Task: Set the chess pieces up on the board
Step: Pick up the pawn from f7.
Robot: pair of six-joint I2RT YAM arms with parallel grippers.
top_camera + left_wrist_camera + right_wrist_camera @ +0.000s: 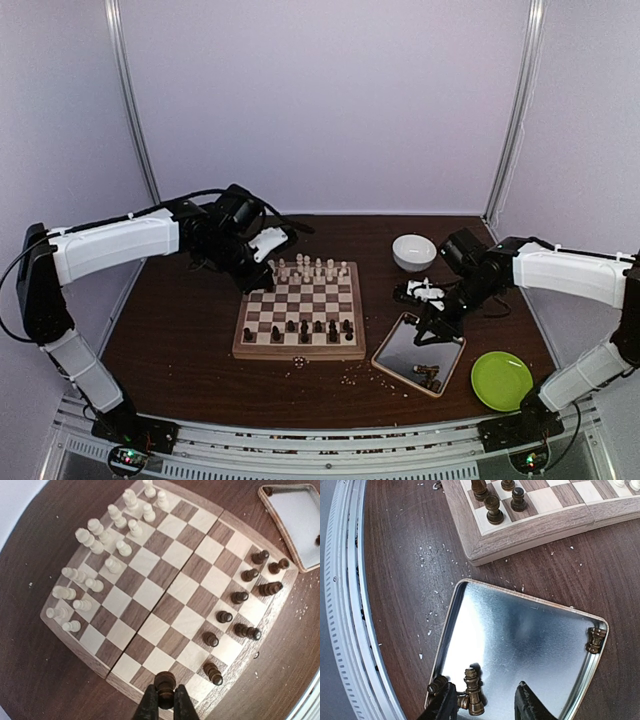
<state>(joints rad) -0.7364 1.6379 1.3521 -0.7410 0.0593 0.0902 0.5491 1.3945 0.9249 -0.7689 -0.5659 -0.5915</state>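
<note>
Dark brown tabletop (pixel 170 330), pale booth walls (pixel 330 100). My left gripper (pixel 164 696) is clamped on a small dark turned wooden chessman (pixel 164 680) above the edge of the checked wooden chessboard (pixel 172 587). My right gripper (pixel 485 702), jaws apart, straddles another dark chessman (pixel 472 690) in the shiny metal tray (pixel 520 630), seemingly not touching. I judge these light, rigid, slick: pinch mid-stem.

Cream-and-brown checked board (pixel 298 352), cream chess pieces (pixel 124 548), dark-brown chess pieces (pixel 240 597), silver tray (pixel 520 630), lime-green plate (pixel 501 380)
</note>
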